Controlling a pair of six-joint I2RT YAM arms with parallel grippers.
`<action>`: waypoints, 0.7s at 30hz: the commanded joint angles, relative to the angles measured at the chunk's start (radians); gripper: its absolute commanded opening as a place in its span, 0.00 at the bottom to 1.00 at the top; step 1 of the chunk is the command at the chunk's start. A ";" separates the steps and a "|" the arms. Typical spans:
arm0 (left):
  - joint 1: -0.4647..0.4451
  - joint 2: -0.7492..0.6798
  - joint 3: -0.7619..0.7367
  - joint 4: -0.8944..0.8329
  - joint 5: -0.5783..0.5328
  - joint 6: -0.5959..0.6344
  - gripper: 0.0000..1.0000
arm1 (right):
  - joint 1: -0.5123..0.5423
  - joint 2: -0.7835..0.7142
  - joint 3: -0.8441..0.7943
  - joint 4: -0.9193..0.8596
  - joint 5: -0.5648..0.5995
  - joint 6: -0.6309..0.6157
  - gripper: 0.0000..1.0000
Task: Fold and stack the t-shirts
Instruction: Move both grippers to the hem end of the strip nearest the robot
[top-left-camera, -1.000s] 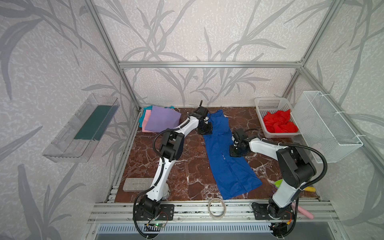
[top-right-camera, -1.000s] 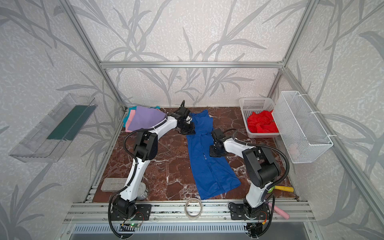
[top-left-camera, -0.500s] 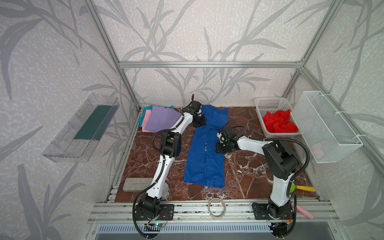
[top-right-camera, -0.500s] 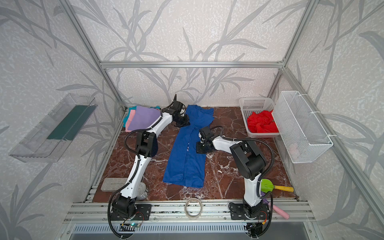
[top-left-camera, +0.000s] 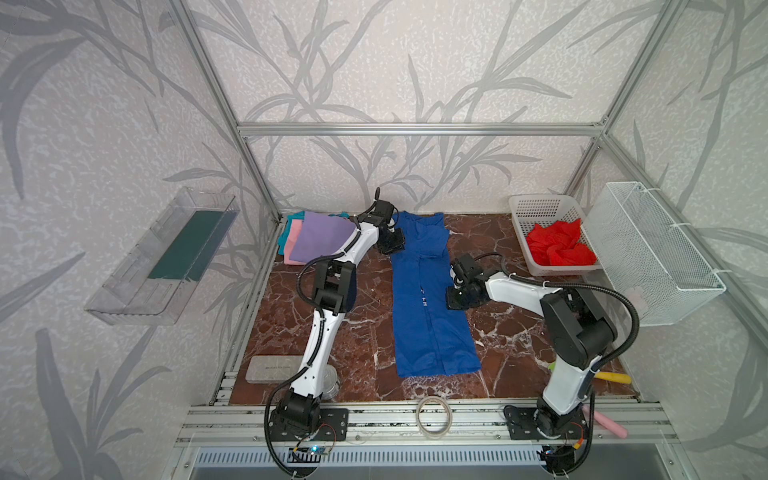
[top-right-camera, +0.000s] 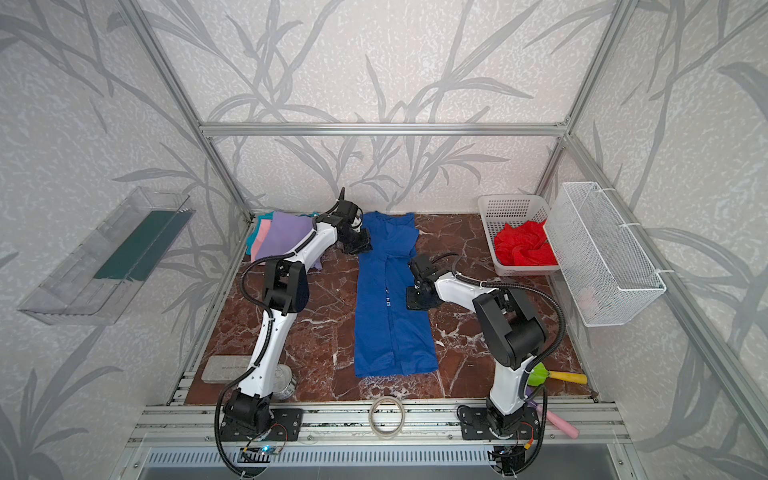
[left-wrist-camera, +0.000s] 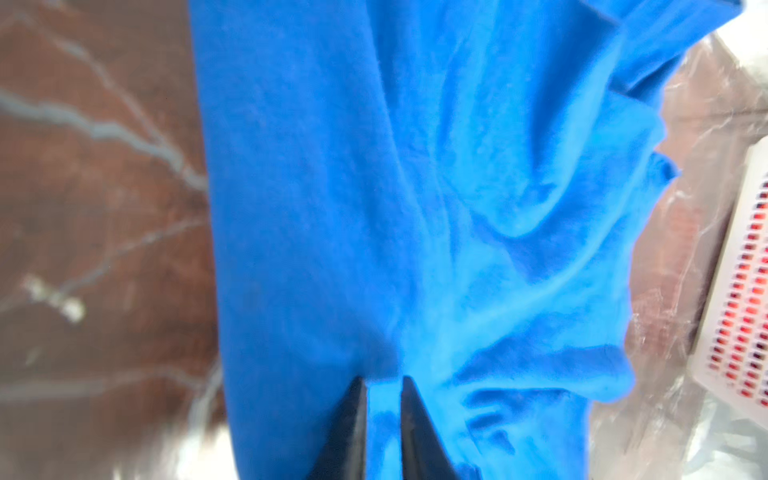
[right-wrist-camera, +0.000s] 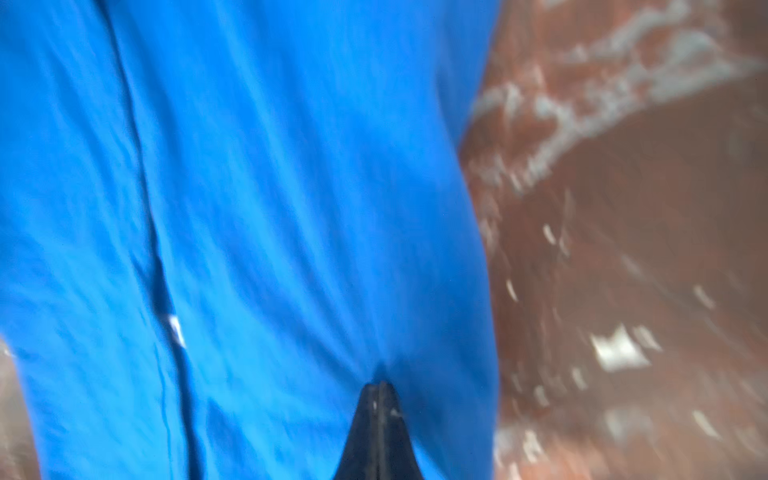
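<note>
Marble counter (top-left-camera: 365, 340), walled booth. Far left corner: folded stack (top-left-camera: 316, 241), lavender on top. Left jaws at collar end of blue shirt (top-left-camera: 428, 324), narrowly parted round a fold; gripping or not, cannot tell. Shirt lies mid-counter, a long strip. Right jaws clenched on its right edge. Red shirt (top-left-camera: 559, 247) in basket (top-left-camera: 540, 208). Lengthwise fold looks done; next likely hem-to-collar, needing fresh grips.

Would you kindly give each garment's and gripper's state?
royal blue cloth t-shirt: folded lengthwise, lying flat
bright red cloth t-shirt: crumpled in white perforated plastic basket
lavender cloth t-shirt: folded, atop pink t-shirt
left gripper: fingers slightly apart, blue cloth between, grip unclear
right gripper: shut on the blue t-shirt
</note>
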 joint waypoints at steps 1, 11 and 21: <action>0.002 -0.128 0.000 -0.062 -0.025 0.028 0.29 | 0.088 -0.108 0.024 -0.172 0.130 -0.055 0.04; -0.028 -0.545 -0.491 0.069 -0.051 0.010 0.35 | 0.356 -0.257 -0.038 -0.372 0.303 0.052 0.19; -0.045 -0.934 -1.156 0.282 -0.078 -0.098 0.20 | 0.525 -0.164 -0.090 -0.322 0.236 0.147 0.26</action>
